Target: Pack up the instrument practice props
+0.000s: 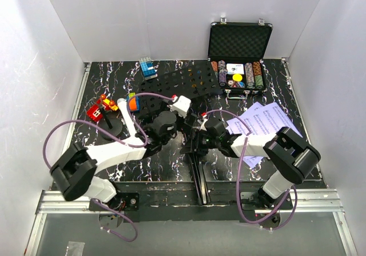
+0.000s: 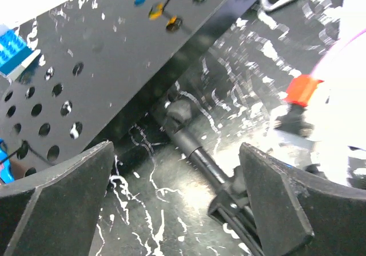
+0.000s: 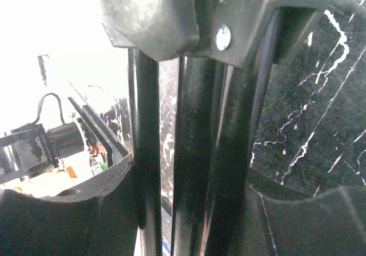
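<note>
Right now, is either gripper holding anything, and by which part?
The right gripper is closed on the music stand, around its folded tripod legs. The left gripper is open and holds nothing.

White panel walls (image 1: 171, 16) enclose the workspace on three sides. Desk (image 1: 166, 164) top is black with white marble veining, glossy under even bright light. Aluminium rail (image 1: 320, 198) runs along its near edge.

No legible text, brand or number found. The white pages (image 1: 269, 122) carry printed lines of music notation, too small to read. The chips (image 1: 252, 75) and a white card (image 1: 234, 68) in the black case (image 1: 237, 42) bear markings, none decipherable.
</note>
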Tool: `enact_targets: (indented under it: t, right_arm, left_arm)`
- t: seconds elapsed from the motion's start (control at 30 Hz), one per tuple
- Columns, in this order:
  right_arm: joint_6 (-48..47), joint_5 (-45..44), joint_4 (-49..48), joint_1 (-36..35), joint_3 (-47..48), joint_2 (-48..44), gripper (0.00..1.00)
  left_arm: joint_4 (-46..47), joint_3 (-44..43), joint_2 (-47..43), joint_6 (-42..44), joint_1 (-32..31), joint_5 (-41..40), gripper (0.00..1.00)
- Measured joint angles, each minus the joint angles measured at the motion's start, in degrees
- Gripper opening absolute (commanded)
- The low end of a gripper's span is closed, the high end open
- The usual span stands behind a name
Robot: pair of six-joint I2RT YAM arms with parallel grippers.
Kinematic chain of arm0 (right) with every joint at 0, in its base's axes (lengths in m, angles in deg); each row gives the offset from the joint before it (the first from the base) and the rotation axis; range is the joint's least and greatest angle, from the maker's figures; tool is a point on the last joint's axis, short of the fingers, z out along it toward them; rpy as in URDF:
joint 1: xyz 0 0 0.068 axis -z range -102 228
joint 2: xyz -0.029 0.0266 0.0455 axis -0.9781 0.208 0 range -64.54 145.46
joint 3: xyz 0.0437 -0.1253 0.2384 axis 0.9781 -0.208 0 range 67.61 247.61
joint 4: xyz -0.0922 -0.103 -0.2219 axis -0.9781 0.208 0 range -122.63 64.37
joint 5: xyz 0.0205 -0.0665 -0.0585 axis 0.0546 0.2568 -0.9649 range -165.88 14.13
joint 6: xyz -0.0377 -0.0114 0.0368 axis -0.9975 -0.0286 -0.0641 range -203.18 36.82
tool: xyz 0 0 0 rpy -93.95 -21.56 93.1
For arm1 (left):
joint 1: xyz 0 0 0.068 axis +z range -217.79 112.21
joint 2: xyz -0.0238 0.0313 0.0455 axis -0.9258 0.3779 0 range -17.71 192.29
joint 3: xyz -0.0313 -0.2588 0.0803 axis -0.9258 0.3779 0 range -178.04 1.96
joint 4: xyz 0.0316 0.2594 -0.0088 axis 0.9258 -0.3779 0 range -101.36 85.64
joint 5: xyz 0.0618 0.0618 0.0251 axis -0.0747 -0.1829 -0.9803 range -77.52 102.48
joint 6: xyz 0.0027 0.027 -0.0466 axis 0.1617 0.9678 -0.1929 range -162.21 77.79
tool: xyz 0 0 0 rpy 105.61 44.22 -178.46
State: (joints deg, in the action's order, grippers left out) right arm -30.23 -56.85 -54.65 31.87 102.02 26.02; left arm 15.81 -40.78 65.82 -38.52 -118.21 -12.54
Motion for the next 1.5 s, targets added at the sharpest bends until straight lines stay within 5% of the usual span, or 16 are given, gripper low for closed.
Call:
enact_targets:
  t: [0.27,0.4,0.5,0.53,0.6,1.2,1.5]
  right_arm:
    - [-1.31,1.29,0.37,1.90,2.58,3.45,0.01]
    - [-2.60,1.81,2.62,2.29,5.60,5.27,0.36]
    - [-3.43,1.66,4.11,2.43,6.75,5.81,0.52]
    - [-3.67,1.51,4.55,2.47,6.84,5.79,0.75]
    - [-4.04,0.94,5.84,2.47,6.99,5.75,0.84]
    - [-14.64,-13.27,31.78,2.27,10.60,-14.58,0.91]
    - [-23.08,-22.64,35.80,0.15,5.70,-43.39,0.92]
  left_arm:
    - [-10.12,-2.12,-13.09,-6.40,-0.74,7.82,0.98]
    - [-16.39,-3.15,-19.08,-10.47,-1.07,9.14,0.98]
    - [-20.17,-4.26,-23.50,-13.42,-1.09,8.98,0.98]
    - [-20.94,-4.39,-24.81,-14.21,-1.11,8.79,0.98]
    - [-22.56,-4.48,-27.21,-15.54,-1.11,8.22,0.98]
    - [-30.93,-4.42,-33.73,-19.39,-1.14,3.08,0.98]
    - [-38.38,-4.74,-35.93,-24.68,-1.14,-5.86,0.98]
